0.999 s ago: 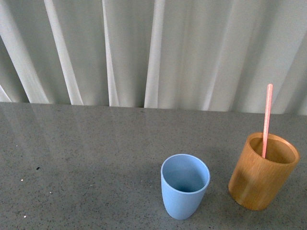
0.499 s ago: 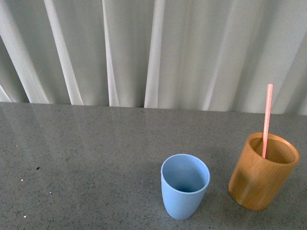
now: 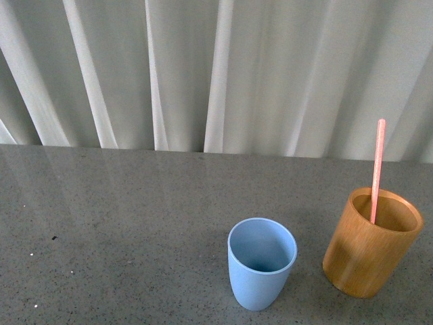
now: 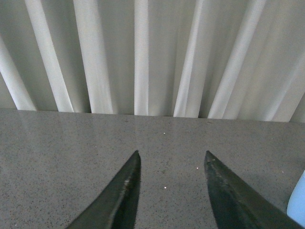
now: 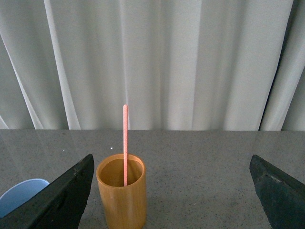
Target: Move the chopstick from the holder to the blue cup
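Observation:
The orange-brown wooden holder stands at the right of the grey table, with one pale pink chopstick upright in it. Left of it and slightly nearer stands the empty light blue cup. Neither arm shows in the front view. In the right wrist view the holder and chopstick sit just inside one finger of my open right gripper, and the cup's rim shows beside them. My left gripper is open over bare table, with a sliver of the blue cup at the frame edge.
A white pleated curtain hangs behind the table's far edge. The grey speckled tabletop stretches left of the cup.

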Robot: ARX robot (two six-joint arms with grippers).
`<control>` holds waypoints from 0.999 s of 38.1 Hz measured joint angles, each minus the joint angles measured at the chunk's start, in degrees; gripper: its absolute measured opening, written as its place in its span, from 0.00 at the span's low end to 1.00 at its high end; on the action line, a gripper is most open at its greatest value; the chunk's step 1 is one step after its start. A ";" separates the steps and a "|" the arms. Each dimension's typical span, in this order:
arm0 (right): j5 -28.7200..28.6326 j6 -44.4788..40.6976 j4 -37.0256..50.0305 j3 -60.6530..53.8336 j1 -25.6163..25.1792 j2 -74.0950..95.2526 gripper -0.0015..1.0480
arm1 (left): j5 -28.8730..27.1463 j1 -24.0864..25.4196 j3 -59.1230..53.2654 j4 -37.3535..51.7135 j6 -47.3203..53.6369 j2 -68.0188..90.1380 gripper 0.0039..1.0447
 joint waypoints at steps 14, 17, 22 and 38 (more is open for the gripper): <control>0.02 0.00 0.00 0.00 0.00 0.00 0.90 | 0.00 0.00 0.00 0.00 0.02 0.00 0.93; 0.02 0.02 0.00 0.00 0.00 0.00 0.90 | 0.00 0.00 0.00 0.00 0.02 0.00 0.94; 0.00 0.02 0.00 0.00 0.00 0.00 0.90 | 0.00 0.00 0.00 0.00 0.02 0.00 0.94; 1.22 5.55 -2.86 6.56 0.57 27.63 0.90 | 0.00 0.00 0.00 0.00 0.02 -0.02 0.94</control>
